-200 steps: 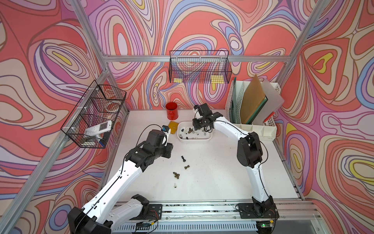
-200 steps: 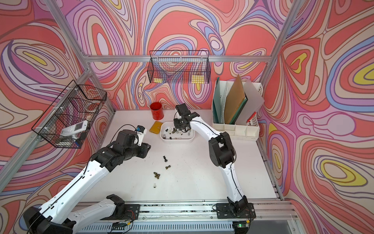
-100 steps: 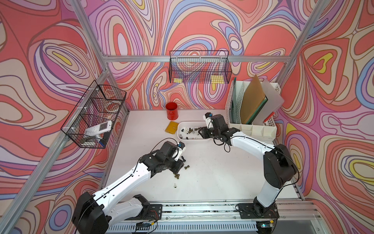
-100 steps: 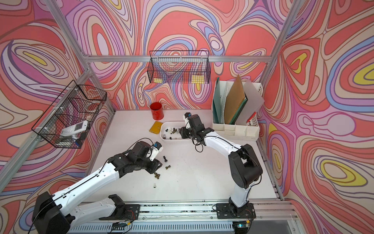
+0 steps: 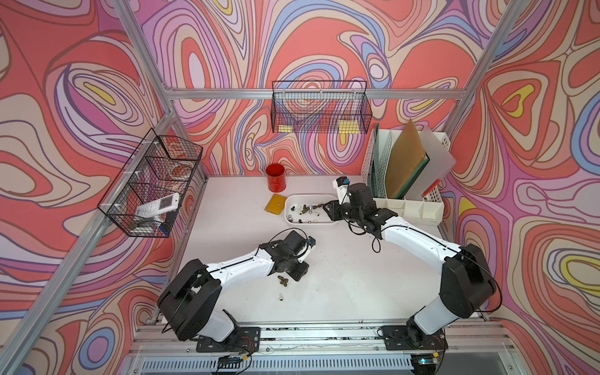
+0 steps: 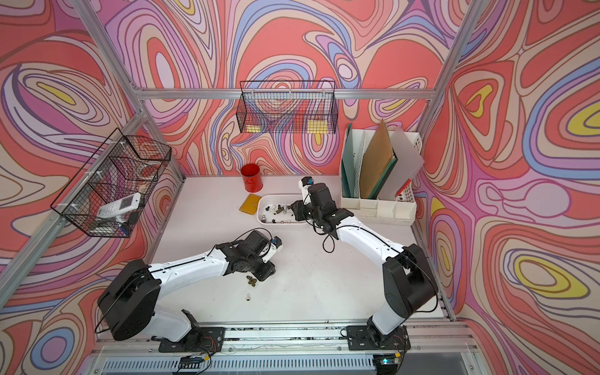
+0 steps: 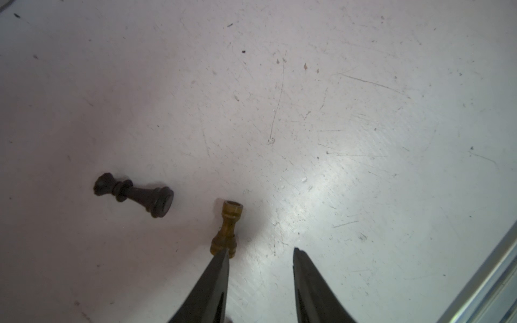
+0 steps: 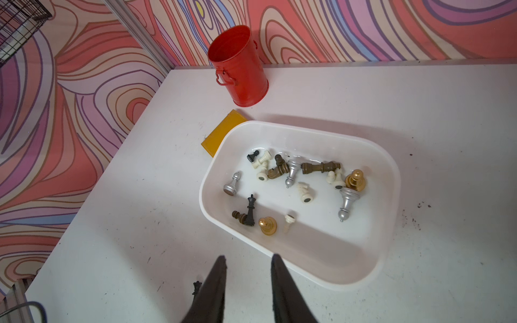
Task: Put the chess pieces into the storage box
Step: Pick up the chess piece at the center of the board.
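A: Where to find the chess pieces [image 8: 320, 167] now?

B: Mostly inside the storage box [image 8: 335, 251], near the middle of the far edge of the table [image 5: 357, 276], lying jumbled on its floor. Outside, toward the near edge: a gold piece [image 7: 226, 229] and a black piece [image 7: 131, 194], both on their side, near each other but apart. Beside them some bronze pieces [image 5: 283, 281] and one small pale piece [image 5: 281, 295].

A: State of the left fingers [image 7: 219, 270]?

B: Spread apart, low over the table, grasping nothing. One tip at the base of the gold piece; touching or only overlapping, cannot tell. Probably needs a small sideways shift to bring the piece into the gap.

A: And the right fingers [image 8: 216, 282]?

B: Also released and empty, hanging just beside the box rim.

A: Anything in the way?

B: Red cup [image 8: 237, 67] and yellow flat block [image 8: 221, 131] beside the box toward the far left corner, the block partly hidden by the box. File organiser [image 5: 415, 207] at the far right corner. Nothing between loose pieces and box except the right arm [image 5: 418, 242]; better to keep clear of it.
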Available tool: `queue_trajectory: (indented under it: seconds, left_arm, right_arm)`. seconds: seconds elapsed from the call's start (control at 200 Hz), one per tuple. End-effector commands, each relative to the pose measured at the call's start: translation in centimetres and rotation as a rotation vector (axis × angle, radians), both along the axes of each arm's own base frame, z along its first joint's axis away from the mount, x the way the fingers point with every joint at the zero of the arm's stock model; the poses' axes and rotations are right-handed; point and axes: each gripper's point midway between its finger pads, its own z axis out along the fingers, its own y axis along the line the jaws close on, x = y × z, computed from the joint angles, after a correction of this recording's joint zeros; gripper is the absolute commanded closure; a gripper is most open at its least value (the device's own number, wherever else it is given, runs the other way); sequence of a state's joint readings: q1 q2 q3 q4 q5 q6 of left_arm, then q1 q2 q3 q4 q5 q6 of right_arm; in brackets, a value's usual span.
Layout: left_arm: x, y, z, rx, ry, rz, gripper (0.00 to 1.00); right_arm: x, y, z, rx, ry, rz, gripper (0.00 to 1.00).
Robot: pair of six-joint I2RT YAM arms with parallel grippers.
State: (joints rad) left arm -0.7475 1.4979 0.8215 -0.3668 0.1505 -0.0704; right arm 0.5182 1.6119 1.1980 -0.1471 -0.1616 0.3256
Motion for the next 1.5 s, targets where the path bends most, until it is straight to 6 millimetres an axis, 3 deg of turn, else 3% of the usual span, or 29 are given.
queue_trajectory:
  seconds: [0.0,0.28,0.881,1.132,1.327,1.492]
  left_arm:
    - [1.3,-0.4,0.3,0.032,-0.049,-0.018,0.57]
    - [2.0,0.3,-0.8,0.113,-0.027,0.028,0.58]
    - [1.4,1.5,-2.7,0.295,0.098,0.102,0.64]
    - [1.6,1.8,-3.5,0.358,0.110,0.106,0.78]
    - [1.5,1.8,-2.7,0.351,0.106,0.104,0.90]
    - [2.2,0.9,0.0,0.273,0.051,0.109,0.92]
  right_arm:
    - [0.0,-0.3,-0.7,-0.021,0.003,-0.006,0.70]
    - [0.1,0.1,-1.1,-0.015,0.016,0.005,0.70]
    - [0.1,-0.1,-1.2,-0.022,0.019,-0.001,0.70]
    - [0.0,-0.2,-1.3,-0.026,0.023,-0.002,0.70]
    - [0.0,-0.2,-1.2,-0.023,0.015,-0.005,0.70]
    - [0.2,0.0,-0.6,-0.018,0.015,-0.001,0.70]
